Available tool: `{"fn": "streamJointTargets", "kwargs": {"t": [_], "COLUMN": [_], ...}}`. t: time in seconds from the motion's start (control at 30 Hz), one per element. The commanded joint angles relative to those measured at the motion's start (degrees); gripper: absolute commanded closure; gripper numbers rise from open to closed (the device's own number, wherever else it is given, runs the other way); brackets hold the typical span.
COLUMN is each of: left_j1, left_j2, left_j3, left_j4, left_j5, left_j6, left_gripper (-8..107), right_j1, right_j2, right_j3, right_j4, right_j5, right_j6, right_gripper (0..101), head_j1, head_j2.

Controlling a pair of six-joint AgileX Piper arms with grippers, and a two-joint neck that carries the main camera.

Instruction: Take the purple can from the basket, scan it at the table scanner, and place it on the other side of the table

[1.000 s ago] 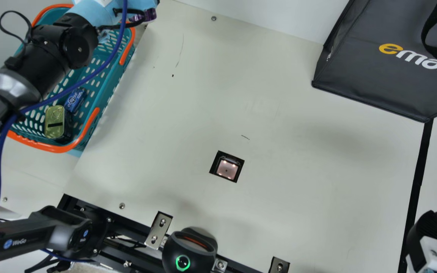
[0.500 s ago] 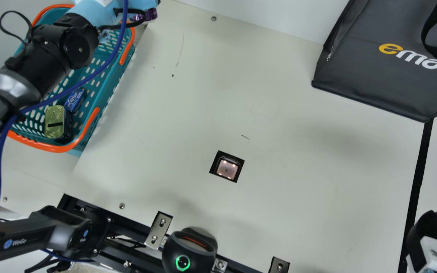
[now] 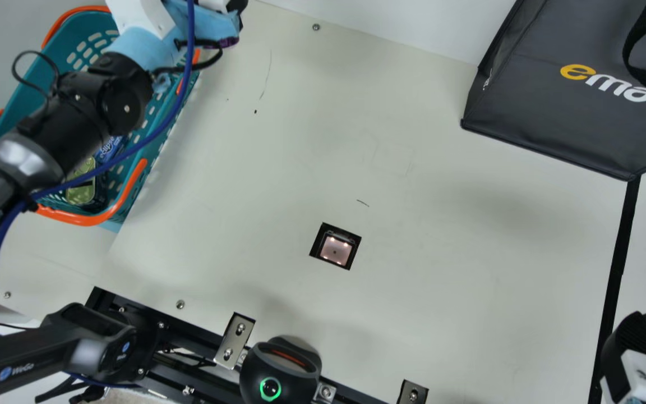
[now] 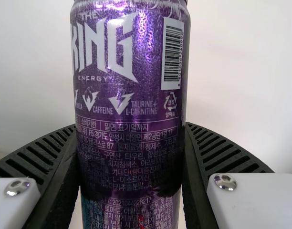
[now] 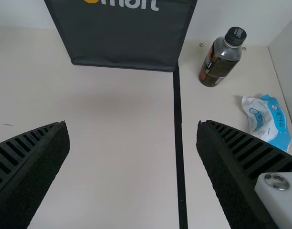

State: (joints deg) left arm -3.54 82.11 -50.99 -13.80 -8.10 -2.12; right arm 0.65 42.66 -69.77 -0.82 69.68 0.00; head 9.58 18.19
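Observation:
My left gripper (image 3: 237,7) is at the main view's top edge, by the basket's far right corner, mostly hidden by its light-blue-wrapped wrist. A sliver of the purple can (image 3: 229,42) peeks out beneath. In the left wrist view the can (image 4: 129,100) is pinched between both fingers of the left gripper (image 4: 130,143), its barcode visible. The table scanner (image 3: 335,252) glows in a square opening. My right gripper (image 3: 632,342) is at the lower right; in the right wrist view this gripper (image 5: 132,126) has its fingers wide apart, nothing between them.
The teal basket (image 3: 157,134) holds a blue pack (image 3: 109,148) and a gold-topped tin (image 3: 81,191). A dark bag (image 3: 536,112) stands far right; black tape (image 3: 617,264) crosses the table. Beyond the tape are a bottle (image 5: 221,59) and a blue-white packet (image 5: 267,119). A black device (image 3: 281,370) sits at the near edge.
My left arm has shifted slightly to the right, uncovering the basket's far left part and covering more of the tin. Less of the can shows under the wrist. The right gripper has stayed still.

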Motion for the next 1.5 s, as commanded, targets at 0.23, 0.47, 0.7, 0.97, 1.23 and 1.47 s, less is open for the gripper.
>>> {"fn": "streamJointTargets", "kwargs": {"t": [0.23, 0.47, 0.7, 0.97, 1.23, 1.47], "left_j1": [-6.12, -13.82, -17.61, -18.21, -17.06, -16.14], "left_j2": [-1.39, 1.38, 6.56, 12.68, 18.82, 24.03], "left_j3": [13.12, 16.72, 16.21, 16.10, 16.22, 15.89], "left_j4": [-11.22, -17.61, -17.70, -12.53, -6.82, -3.26], "left_j5": [-14.43, -24.79, -33.36, -41.04, -48.60, -54.31], "left_j6": [9.56, 12.17, 11.12, 7.55, 4.14, 1.82], "left_gripper": [107, 107, 107, 107, 107, 107], "right_j1": [0.00, 0.00, 0.00, 0.00, 0.00, 0.00], "right_j2": [0.00, 0.00, 0.00, 0.00, 0.00, 0.00], "right_j3": [0.00, 0.00, 0.00, 0.00, 0.00, 0.00], "right_j4": [0.00, 0.00, 0.00, 0.00, 0.00, 0.00], "right_j5": [0.00, 0.00, 0.00, 0.08, 0.08, 0.08], "right_j6": [0.00, 0.00, 0.00, 0.00, 0.00, 0.00], "right_gripper": [6, 6, 6, 6, 6, 6], "head_j1": [-1.66, -1.66, -1.66, -1.66, -1.66, -1.66], "head_j2": [0.23, 0.23, 0.23, 0.23, 0.23, 0.23]}}
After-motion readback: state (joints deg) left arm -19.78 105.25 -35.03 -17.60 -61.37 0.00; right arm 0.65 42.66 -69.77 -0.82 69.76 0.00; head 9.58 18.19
